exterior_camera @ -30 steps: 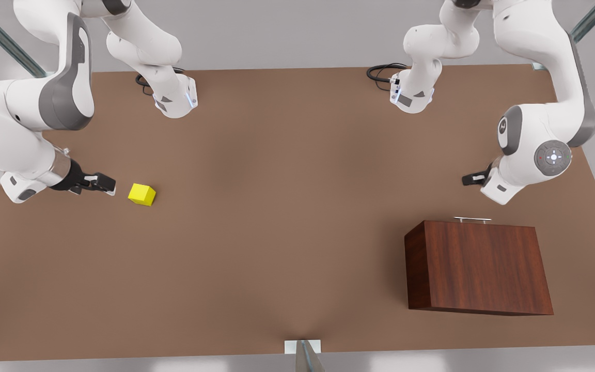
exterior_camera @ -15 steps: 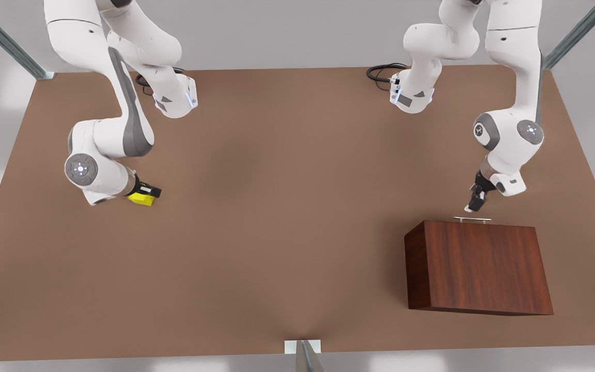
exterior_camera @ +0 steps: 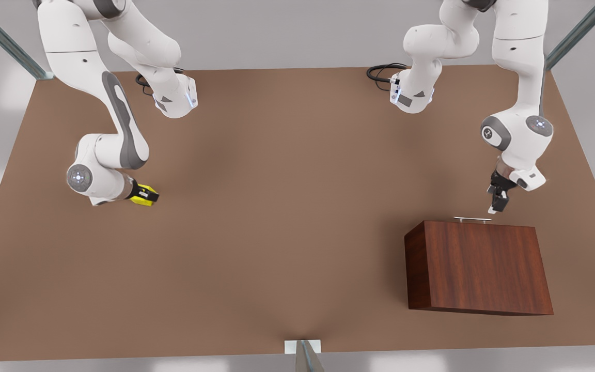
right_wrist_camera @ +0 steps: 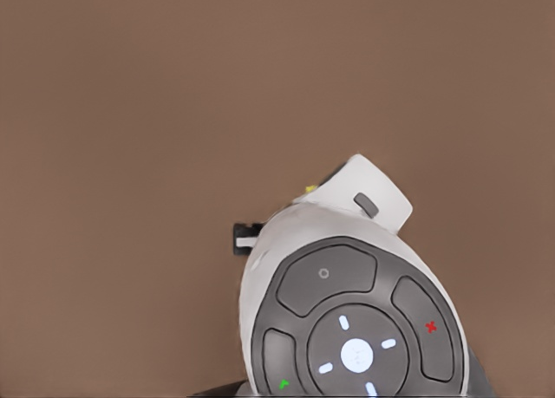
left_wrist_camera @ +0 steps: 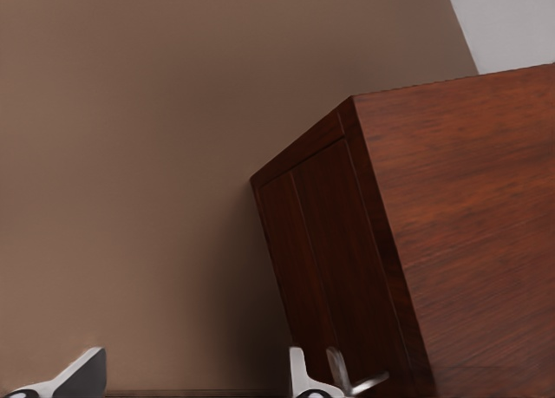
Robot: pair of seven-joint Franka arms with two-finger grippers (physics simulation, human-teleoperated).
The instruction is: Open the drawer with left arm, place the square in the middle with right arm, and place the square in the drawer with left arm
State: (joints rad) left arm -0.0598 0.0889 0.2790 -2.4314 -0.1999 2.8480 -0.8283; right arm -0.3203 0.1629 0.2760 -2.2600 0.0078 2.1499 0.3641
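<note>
Front view, left side: right gripper (exterior_camera: 145,195) is down on the square (exterior_camera: 142,198) at mid-left of the frame; can't tell whether the fingers have pinched it or just sit around it.
Square: yellow cube on the table (exterior_camera: 277,206), mostly hidden under that gripper.
Middle: bare brown tabletop at frame centre.
Cabinet (exterior_camera: 478,266): lower right of the frame, drawer (left_wrist_camera: 325,259) closed.
Handle (exterior_camera: 472,219): silver bar at the cabinet's upper edge.
Left gripper (exterior_camera: 496,205): just above the handle's right end, fingers spread wide, holding nothing.
</note>
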